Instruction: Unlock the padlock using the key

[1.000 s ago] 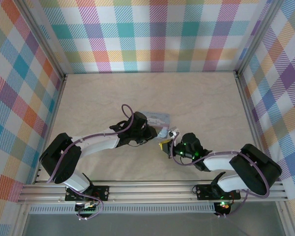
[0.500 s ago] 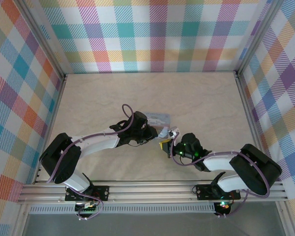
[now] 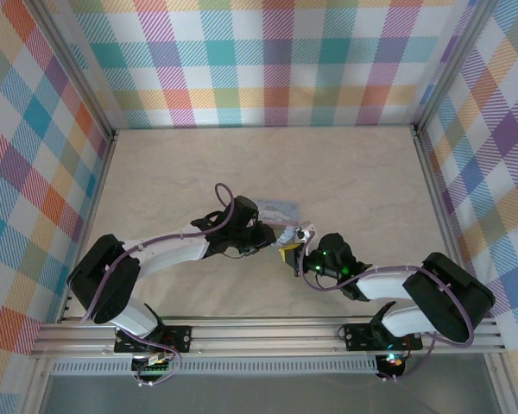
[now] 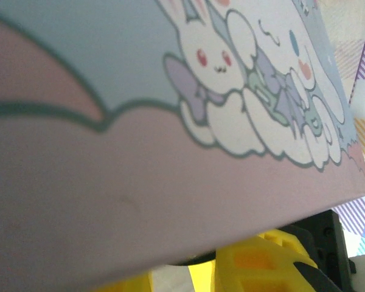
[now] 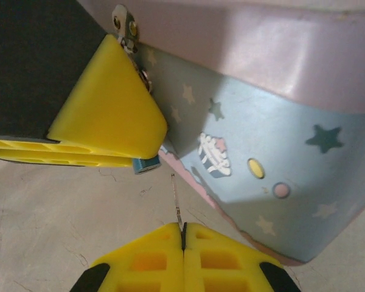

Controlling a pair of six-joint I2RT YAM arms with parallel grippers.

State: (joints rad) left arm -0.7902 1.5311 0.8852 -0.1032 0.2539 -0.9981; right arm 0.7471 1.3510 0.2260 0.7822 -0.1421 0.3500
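a: start at the left. what's there?

b: the left tool (image 5: 147,149) reaches in to about the middle of the desk (image 3: 173,172), a bit nearer the near edge than the far one. its yellow wedge-shaped fingers are almost together. a small blue-green block pokes out at their tips, pinched. i take that for the padlock (image 5: 145,164). it sits just beside the lower wall of the tin (image 5: 280,140).

a: what's the tin like?

b: it's glossy painted metal, pale blue with stars, and has a pink lid. a little bare-metal hasp (image 5: 125,24) shows at its rim, above the left finger.

a: and further right?

b: the key (image 5: 177,204) is a thin dull sliver of metal. it's nipped in the right tool (image 5: 182,243), whose ribbed yellow fingers are pressed fully together on it.

a: so how do the two line up?

b: the key's long axis runs straight out ahead of the right tool. in the right wrist view its tip stops near the padlock but apart from it. the block's small round end lies ahead and slightly left of the tip. i can't make out a keyhole. my guess is the right arm must nudge the key left and forward while the left one holds.
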